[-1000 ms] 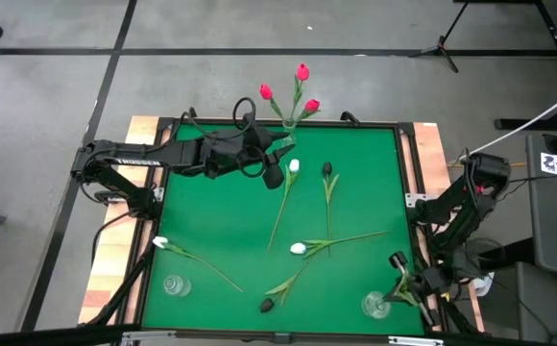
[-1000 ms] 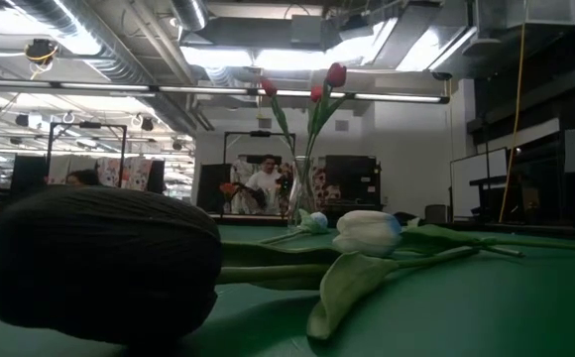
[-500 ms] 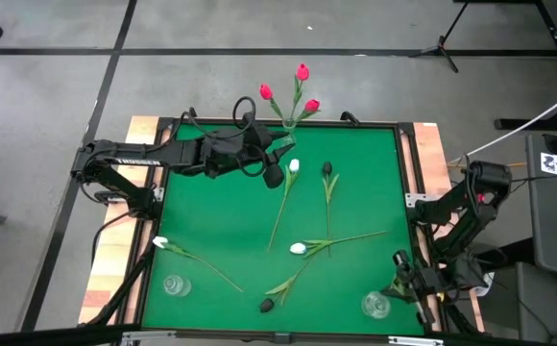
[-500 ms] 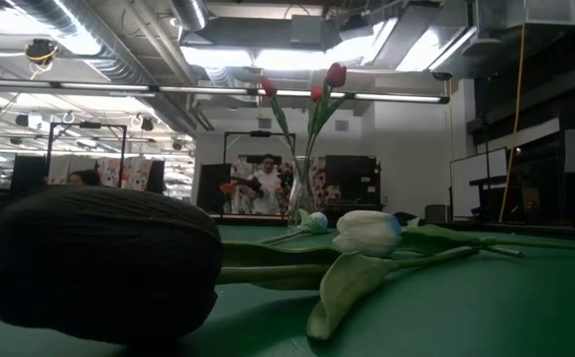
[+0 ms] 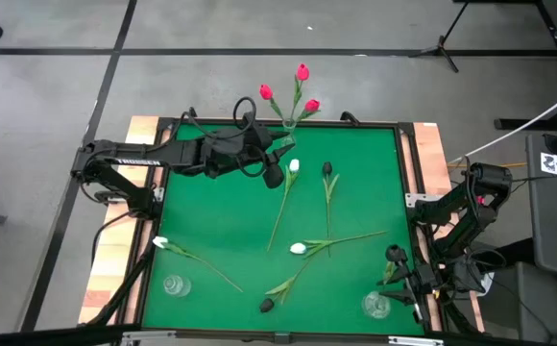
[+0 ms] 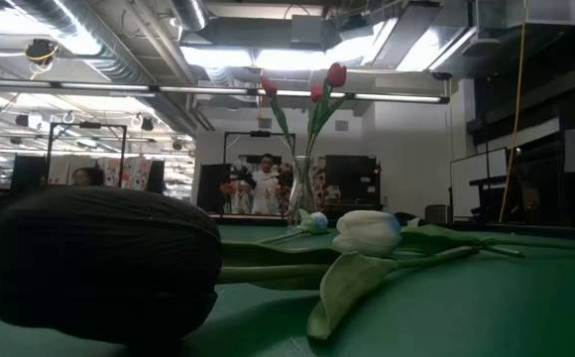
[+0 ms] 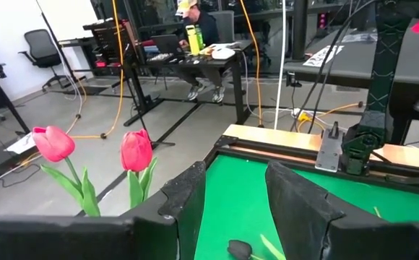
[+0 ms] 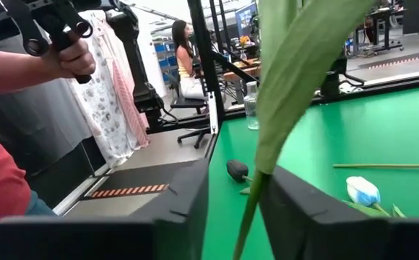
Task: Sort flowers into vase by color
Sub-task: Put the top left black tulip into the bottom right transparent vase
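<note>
Three pink-red tulips (image 5: pixel 302 71) stand in a glass vase (image 5: pixel 288 123) at the table's far edge. My left gripper (image 5: pixel 277 171) hovers open just in front of that vase and holds nothing (image 7: pixel 235 173). At the near right corner my right gripper (image 5: pixel 405 281) stands open beside a second glass vase (image 5: pixel 375 306). A black tulip (image 5: pixel 394 253) has its stem and leaf (image 8: pixel 267 130) between the fingers. White tulips (image 5: pixel 294 165) (image 5: pixel 299 248) (image 5: pixel 160 243) and black tulips (image 5: pixel 326 168) (image 5: pixel 267 305) lie flat on the green mat. My right gripper has the black tulip's stem (image 8: pixel 247 209) rising between its two fingers, close to one finger (image 8: pixel 285 206). Whether that finger touches the stem I cannot tell. The fingers lie level and across the stem.
An empty glass vase (image 5: pixel 174 285) stands at the near left corner. The mat's raised frame (image 5: pixel 408 173) runs along the right side. In the low view a black tulip head (image 6: pixel 99 258) fills the foreground. A person's hand (image 8: pixel 65 54) shows beyond the table.
My right gripper has turned at the wrist and sunk a little beside the near right vase, with the black tulip's stem staying between its fingers.
</note>
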`<control>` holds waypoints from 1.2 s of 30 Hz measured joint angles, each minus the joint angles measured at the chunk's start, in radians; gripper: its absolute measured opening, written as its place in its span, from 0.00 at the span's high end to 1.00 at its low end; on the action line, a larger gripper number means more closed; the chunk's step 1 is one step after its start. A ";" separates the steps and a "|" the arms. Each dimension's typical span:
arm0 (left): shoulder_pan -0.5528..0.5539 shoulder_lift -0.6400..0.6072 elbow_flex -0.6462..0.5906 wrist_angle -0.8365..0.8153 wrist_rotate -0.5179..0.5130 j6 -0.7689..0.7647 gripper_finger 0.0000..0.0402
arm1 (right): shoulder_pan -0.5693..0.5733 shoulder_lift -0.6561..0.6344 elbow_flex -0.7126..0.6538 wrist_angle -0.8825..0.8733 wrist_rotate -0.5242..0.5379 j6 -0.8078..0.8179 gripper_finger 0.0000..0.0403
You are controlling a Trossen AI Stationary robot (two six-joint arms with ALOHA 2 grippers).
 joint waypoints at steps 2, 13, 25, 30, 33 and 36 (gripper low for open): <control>0.000 0.006 0.000 0.000 -0.011 0.000 0.64 | 0.000 0.000 0.000 0.000 0.000 -0.001 0.65; 0.000 0.087 0.000 -0.062 -0.016 -0.022 0.64 | 0.000 -0.013 0.000 0.025 0.018 -0.009 0.49; 0.000 0.092 0.000 -0.083 -0.013 -0.036 0.64 | 0.000 -0.061 0.000 -0.033 0.062 -0.088 0.49; 0.000 0.092 0.000 -0.083 -0.012 -0.029 0.64 | 0.000 -0.061 0.000 -0.125 0.131 -0.002 0.49; 0.000 0.092 0.000 -0.083 -0.010 -0.029 0.64 | 0.000 -0.061 0.000 -0.206 0.145 0.088 0.49; 0.000 0.092 0.000 -0.083 -0.010 -0.029 0.64 | 0.000 -0.061 0.000 -0.247 0.148 0.126 0.45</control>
